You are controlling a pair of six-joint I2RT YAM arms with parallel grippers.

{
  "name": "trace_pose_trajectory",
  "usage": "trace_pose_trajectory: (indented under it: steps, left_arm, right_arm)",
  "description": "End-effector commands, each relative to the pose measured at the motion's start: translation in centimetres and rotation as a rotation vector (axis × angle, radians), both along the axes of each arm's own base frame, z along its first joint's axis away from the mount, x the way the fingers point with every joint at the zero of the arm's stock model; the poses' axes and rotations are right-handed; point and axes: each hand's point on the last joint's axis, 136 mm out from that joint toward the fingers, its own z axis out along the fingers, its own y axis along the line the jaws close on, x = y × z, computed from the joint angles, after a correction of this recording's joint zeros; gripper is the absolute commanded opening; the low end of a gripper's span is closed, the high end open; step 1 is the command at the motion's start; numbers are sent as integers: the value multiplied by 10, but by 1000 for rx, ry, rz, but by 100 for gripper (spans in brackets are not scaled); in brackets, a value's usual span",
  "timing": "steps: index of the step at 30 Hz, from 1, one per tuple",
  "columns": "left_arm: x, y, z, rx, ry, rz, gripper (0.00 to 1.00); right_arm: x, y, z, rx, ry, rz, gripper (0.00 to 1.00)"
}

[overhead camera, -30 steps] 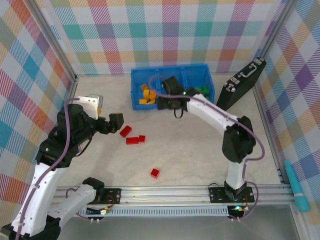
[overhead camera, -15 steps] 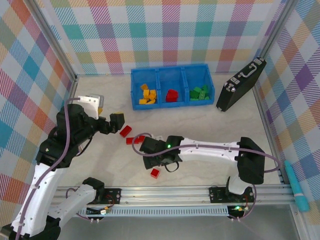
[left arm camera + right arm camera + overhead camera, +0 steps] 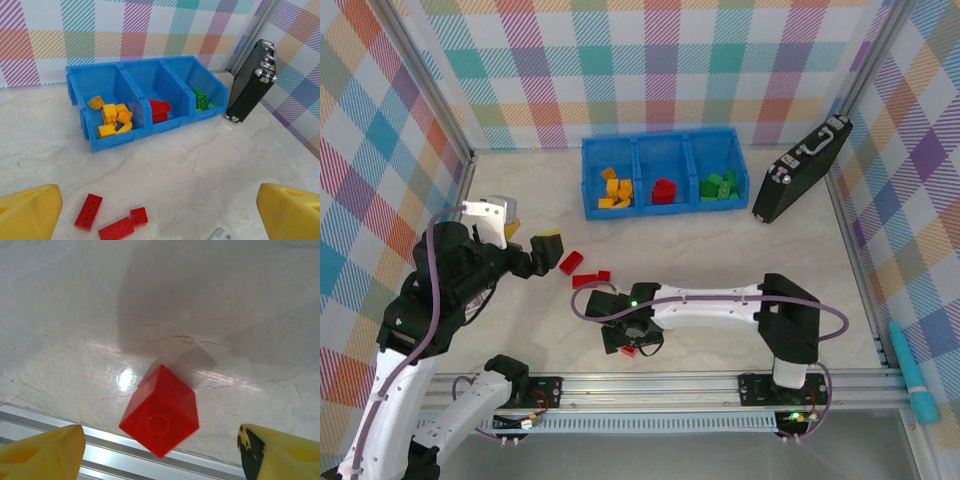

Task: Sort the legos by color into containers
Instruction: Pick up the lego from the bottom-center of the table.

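The worktop (image 3: 720, 250) was seen to carry the blue bin (image 3: 665, 140) at its far side, with a black case (image 3: 802, 168) leaned just right of it. In the bin, yellow bricks (image 3: 111, 117) were held in the left compartment, red ones (image 3: 158, 109) in the middle and green ones (image 3: 201, 101) in the right. This was made plain by the left wrist view, where the top view gave little more than patches of colour.

The right arm (image 3: 720, 298) was stretched low across the near worktop, and the right end effector (image 3: 630, 338) was set over a lone brick (image 3: 160, 417), red, just beside the near rail (image 3: 670, 382). Its jaws were partly open and nothing was gripped. In the right wrist view the lone brick was seen between the two fingers (image 3: 40, 452), with a clear gap on each side. The brick looked about as long as wide and was turned cornerwise to the closing line, so a squeeze was judged likely to land on its corners unless the wrist were turned. From above, most of the brick was covered by the end effector, and that offset was not to be read there.

The left end effector (image 3: 546, 250) was held wide open and empty, well apart from the lone brick. Three loose bricks (image 3: 116, 229), all red, lay clustered just right of it, and for these the left arm (image 3: 440, 290) was judged the nearer
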Motion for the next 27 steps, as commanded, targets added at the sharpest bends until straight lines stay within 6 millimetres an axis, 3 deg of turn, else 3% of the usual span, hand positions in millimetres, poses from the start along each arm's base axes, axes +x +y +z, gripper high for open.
trace_pose_trajectory:
  steps: [1,14,27]
  left_arm:
    - [-1,-1,3,-27,-15,-3,99]
    - [-4,2,-4,-18,-17,4,100]
    - [-1,3,-7,-9,-13,11,100]
  right_arm:
    - [-6,-3,-2,-43,41,0,76]
    - [-7,-4,-22,-102,115,6,65]
    - [-1,-10,-29,-133,118,22,54]
